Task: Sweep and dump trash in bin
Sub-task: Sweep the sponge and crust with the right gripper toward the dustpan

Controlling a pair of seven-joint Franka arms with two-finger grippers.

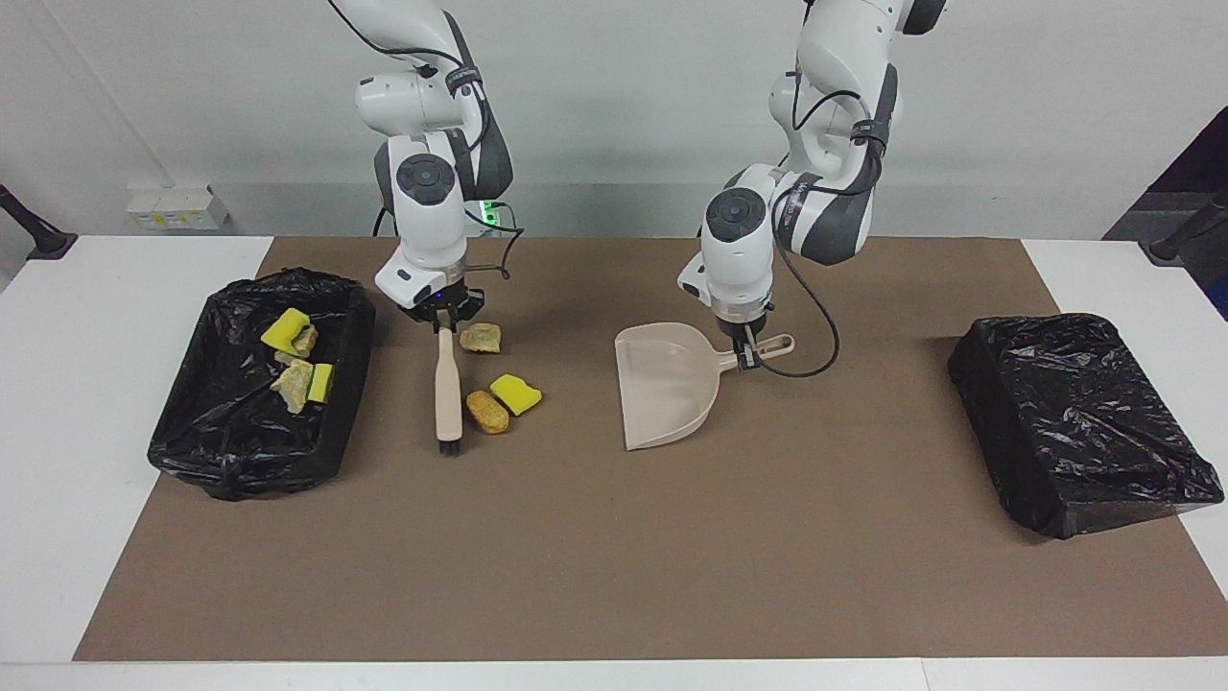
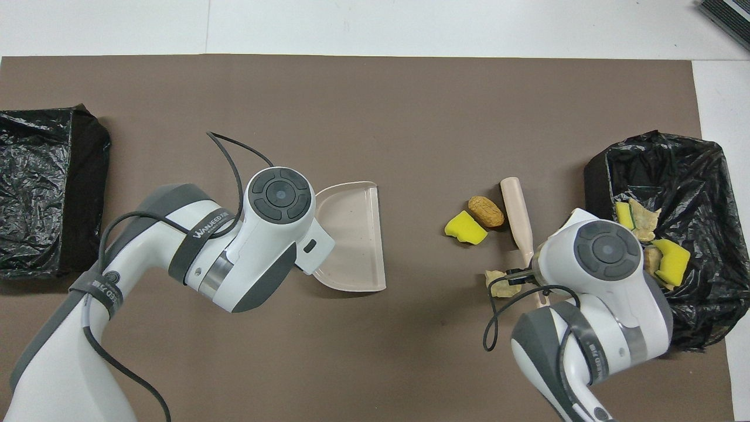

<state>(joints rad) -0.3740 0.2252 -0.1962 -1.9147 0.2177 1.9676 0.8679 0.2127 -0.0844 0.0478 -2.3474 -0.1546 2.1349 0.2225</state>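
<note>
Three pieces of trash lie loose on the brown mat: a pale beige chunk (image 1: 480, 337) (image 2: 498, 285), a brown lump (image 1: 487, 411) (image 2: 486, 211) and a yellow sponge piece (image 1: 516, 393) (image 2: 466, 228). My right gripper (image 1: 442, 324) is shut on the handle of a beige brush (image 1: 446, 384) (image 2: 518, 212). The brush hangs bristles-down between these scraps and the black-lined bin (image 1: 245, 470) (image 2: 597, 193). Several more scraps (image 1: 293, 360) lie in the bin. My left gripper (image 1: 749, 353) is shut on the handle of the beige dustpan (image 1: 662, 384) (image 2: 351, 234), whose mouth faces the loose trash.
A second box wrapped in black plastic (image 1: 1074, 422) (image 2: 41, 187) stands at the left arm's end of the table. The brown mat (image 1: 614, 576) covers most of the white table. Cables trail from both wrists.
</note>
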